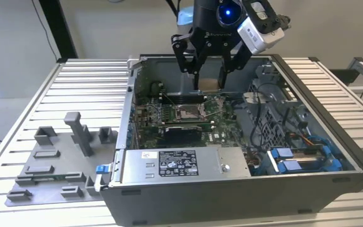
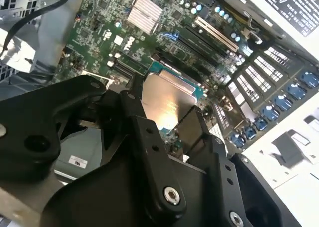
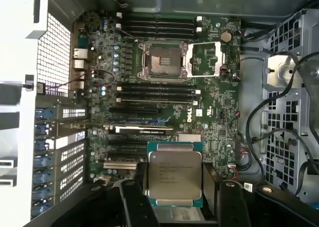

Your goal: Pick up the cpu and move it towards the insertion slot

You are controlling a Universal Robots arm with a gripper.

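My gripper (image 1: 208,71) hangs over open case (image 1: 307,142), above green board (image 1: 219,130). Fingers (image 3: 132,202) clamped on cpu (image 3: 175,174), one each side, silver face shown in both wrist views (image 2: 167,105). Cpu in air, clear of board. In exterior view cpu (image 1: 208,85) sits clear of slot (image 1: 188,112), seen against case's far wall. In first wrist view slot (image 3: 163,62) lies open, frame flipped aside, well apart from cpu. Grey tray (image 1: 48,165) on slatted surface (image 1: 92,85) at exterior view's left.
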